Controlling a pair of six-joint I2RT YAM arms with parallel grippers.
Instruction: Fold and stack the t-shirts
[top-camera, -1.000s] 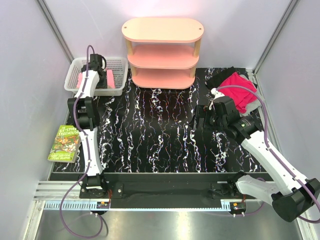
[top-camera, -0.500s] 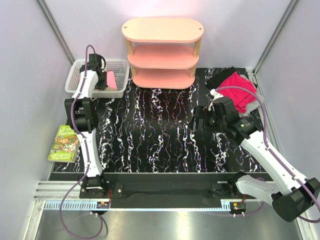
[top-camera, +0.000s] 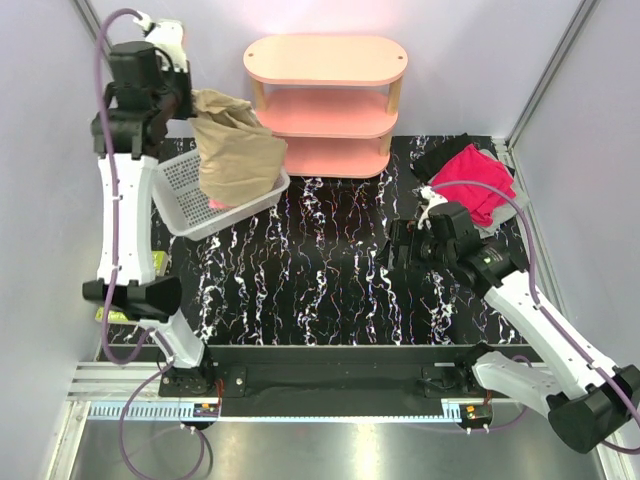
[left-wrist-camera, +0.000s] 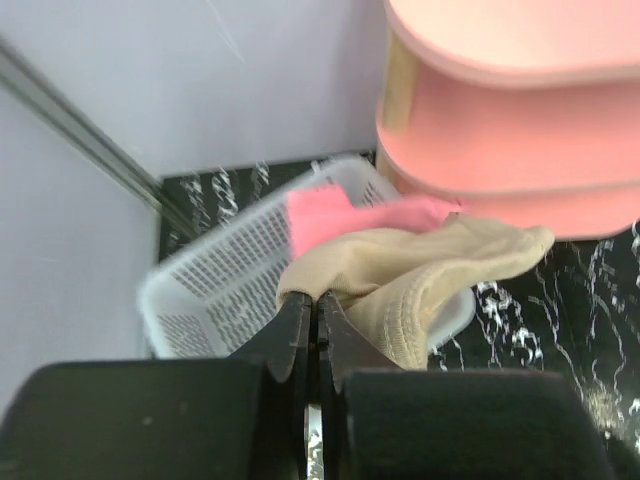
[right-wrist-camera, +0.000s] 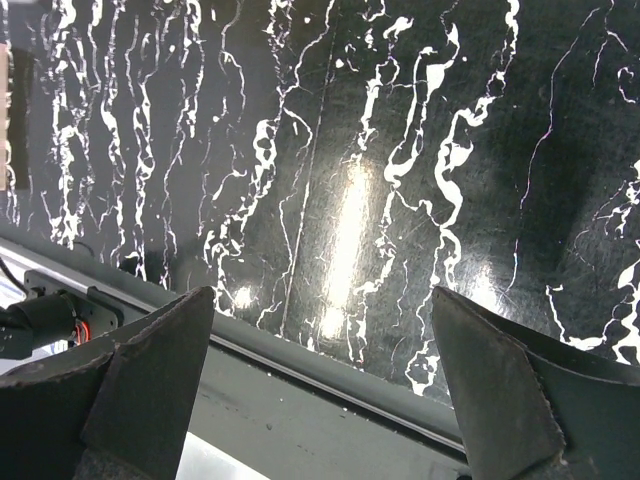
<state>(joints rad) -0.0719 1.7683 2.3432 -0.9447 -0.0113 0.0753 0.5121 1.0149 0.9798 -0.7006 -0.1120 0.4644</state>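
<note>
My left gripper (top-camera: 192, 102) is raised high at the back left, shut on a fold of the tan-beige t-shirt (top-camera: 236, 152). The shirt hangs bunched above the white mesh basket (top-camera: 178, 203), its lower end in the basket. In the left wrist view the jaws (left-wrist-camera: 317, 300) pinch the tan cloth (left-wrist-camera: 420, 285), and a light pink t-shirt (left-wrist-camera: 340, 215) lies in the basket (left-wrist-camera: 215, 295) below. A magenta-red t-shirt (top-camera: 476, 180) and a black one (top-camera: 440, 155) lie at the back right. My right gripper (top-camera: 400, 248) hovers open over the bare table (right-wrist-camera: 330, 150), holding nothing.
A three-tier pink shelf (top-camera: 326, 105) stands at the back centre, close to the hanging shirt. The basket sits tilted and skewed near the shelf's left foot. A green book (top-camera: 103, 315) peeks out behind the left arm at the table's left edge.
My left gripper shut inside the basket, then rose high, pulling the tan t-shirt out. The basket has shifted right and tilted. The right arm has barely moved.
</note>
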